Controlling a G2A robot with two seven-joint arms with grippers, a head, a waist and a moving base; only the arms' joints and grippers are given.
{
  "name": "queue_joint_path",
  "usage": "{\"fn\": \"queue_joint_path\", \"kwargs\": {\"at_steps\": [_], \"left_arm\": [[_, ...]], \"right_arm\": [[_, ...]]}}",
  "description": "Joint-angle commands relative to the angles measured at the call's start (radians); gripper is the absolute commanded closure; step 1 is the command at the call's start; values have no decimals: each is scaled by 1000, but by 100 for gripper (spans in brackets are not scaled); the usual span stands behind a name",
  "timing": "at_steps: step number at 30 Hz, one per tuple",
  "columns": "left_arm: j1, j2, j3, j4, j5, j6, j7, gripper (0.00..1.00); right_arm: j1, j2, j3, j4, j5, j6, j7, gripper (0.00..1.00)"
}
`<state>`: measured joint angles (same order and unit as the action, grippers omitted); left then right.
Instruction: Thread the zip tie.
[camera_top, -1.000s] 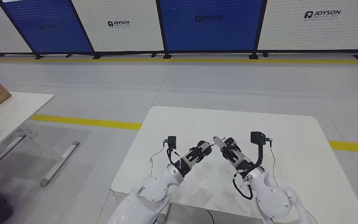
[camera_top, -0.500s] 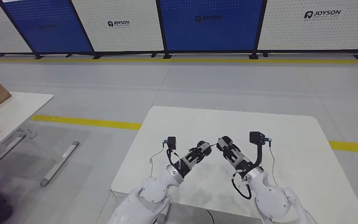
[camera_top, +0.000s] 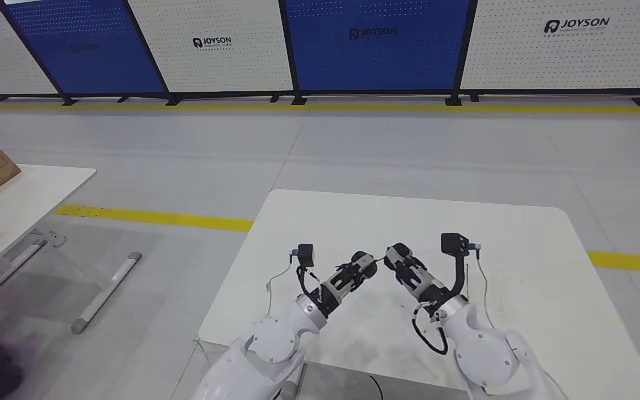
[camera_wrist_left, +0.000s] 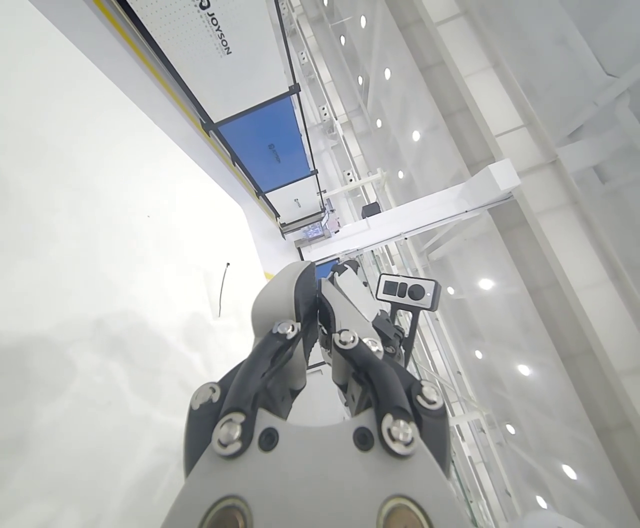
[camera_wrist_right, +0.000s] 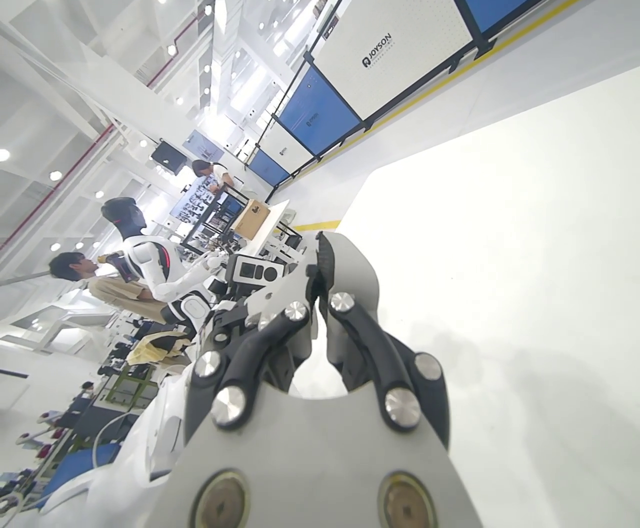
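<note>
A pale grey floor (camera_top: 200, 150) runs back to a row of blue and white panels (camera_top: 375, 45). A yellow line (camera_top: 150, 217) is painted across it, and the corner of a second table (camera_top: 40, 185) is cut off at the left edge of the top view. The white table (camera_top: 520, 240) fills the near middle. Part of its near edge is hidden behind the two arms, and its top is so bright in the wrist views that almost no texture can be made out. Both arms come in from the near side and meet over the table's near half. The left gripper (camera_top: 368, 264) and the right gripper (camera_top: 394, 253) sit tip to tip, just beside each other; whether they touch is too small to tell from above. The right arm's wrist camera (camera_top: 456, 243) stands up on a stalk beside that gripper. The left gripper's fingers (camera_wrist_left: 287, 295) are pressed together, with only a thin dark slit along the ribbed pads, and I cannot tell whether anything is pinched there. The right gripper's fingers (camera_wrist_right: 350, 270) are likewise closed against each other, and the seam between them is too dark to reveal anything held. The zip tie (camera_wrist_left: 223, 289) is a thin black strip with a small head at one end. It seems to lie flat on the table, apart from both grippers and not far from a table edge. Its place relative to the arms is hard to fix.
</note>
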<state>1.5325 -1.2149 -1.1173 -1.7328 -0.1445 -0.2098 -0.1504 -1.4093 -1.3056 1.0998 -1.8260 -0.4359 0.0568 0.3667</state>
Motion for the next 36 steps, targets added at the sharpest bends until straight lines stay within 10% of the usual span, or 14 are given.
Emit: {"fn": "queue_joint_path", "kwargs": {"at_steps": [1, 7, 11, 21, 31, 36], "left_arm": [[0, 0, 0, -2, -1, 6, -3, 67], [-1, 1, 0, -2, 3, 12, -7, 0], [3, 1, -8, -6, -5, 10, 2, 0], [5, 1, -19, -8, -16, 4, 7, 61], [0, 0, -17, 0, -14, -1, 13, 100], [0, -1, -15, 3, -10, -6, 14, 100]], "right_arm": [[-2, 1, 1, -2, -5, 4, -1, 100], [0, 1, 2, -1, -16, 17, -1, 100], [5, 1, 1, 6, -35, 32, -9, 100], [10, 0, 9, 15, -40, 42, -23, 100], [3, 0, 9, 15, -44, 38, -26, 100], [2, -1, 8, 16, -43, 34, -33, 100]]}}
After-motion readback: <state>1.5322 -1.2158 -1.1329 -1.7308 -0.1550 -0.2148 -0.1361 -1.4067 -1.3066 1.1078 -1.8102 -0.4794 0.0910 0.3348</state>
